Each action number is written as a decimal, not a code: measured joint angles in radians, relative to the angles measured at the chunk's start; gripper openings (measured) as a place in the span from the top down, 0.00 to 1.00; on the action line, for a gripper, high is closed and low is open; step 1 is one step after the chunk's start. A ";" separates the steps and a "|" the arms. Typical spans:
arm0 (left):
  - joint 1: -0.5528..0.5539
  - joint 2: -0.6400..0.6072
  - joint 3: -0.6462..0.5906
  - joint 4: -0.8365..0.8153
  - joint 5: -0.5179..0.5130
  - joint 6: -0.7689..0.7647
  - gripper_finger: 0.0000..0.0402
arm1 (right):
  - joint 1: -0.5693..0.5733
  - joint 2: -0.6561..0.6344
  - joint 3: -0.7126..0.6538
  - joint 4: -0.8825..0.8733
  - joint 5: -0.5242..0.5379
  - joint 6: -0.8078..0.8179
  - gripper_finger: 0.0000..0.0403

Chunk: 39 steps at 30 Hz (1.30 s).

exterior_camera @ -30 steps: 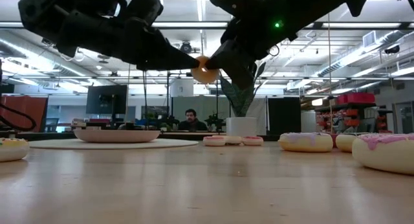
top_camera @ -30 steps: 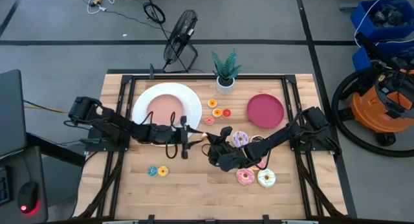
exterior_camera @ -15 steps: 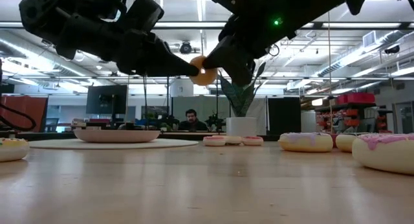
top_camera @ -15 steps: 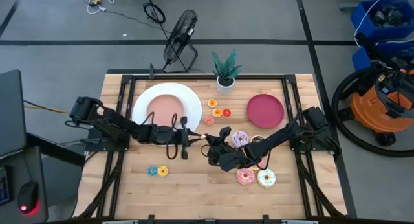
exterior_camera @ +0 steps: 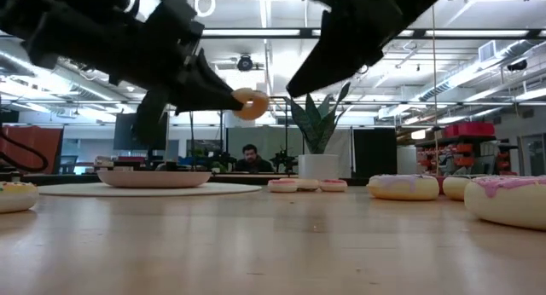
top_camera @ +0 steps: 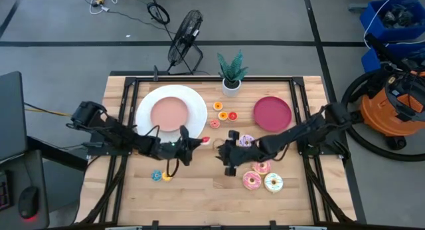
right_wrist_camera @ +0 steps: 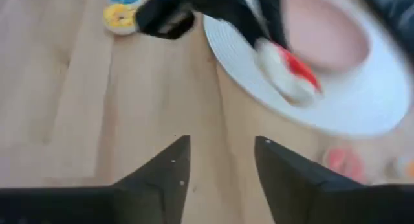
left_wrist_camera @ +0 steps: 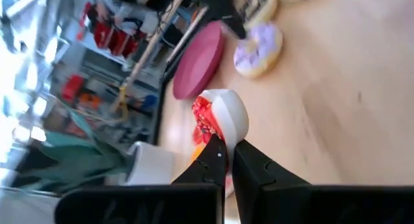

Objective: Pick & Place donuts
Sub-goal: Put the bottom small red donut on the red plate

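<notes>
Left gripper [top_camera: 201,142] pinches a small donut [top_camera: 205,141] beside the white plate's [top_camera: 147,102] rim.

Left tool [top_camera: 199,142] clamped, right tool [top_camera: 224,157] spread.

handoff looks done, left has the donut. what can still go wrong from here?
1. The left gripper pinches the red-frosted donut only at its edge, so it may slip out above the table.
2. The right gripper, now open, sits close by; either arm swinging could clip the other.
3. On its way back to the right gripper, a drop might land off the white plate.
</notes>
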 joint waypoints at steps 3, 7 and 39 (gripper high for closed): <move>-0.027 0.040 0.000 0.013 -0.074 0.120 0.97 | -0.045 -0.012 -0.067 0.099 -0.072 0.129 0.47; -0.041 0.108 0.003 0.075 -0.165 0.244 0.97 | -0.124 -0.020 -0.167 0.355 -0.264 0.252 0.46; -0.067 0.288 0.169 0.099 -0.238 0.399 0.97 | -0.370 -0.008 -0.291 0.562 -0.600 0.609 0.65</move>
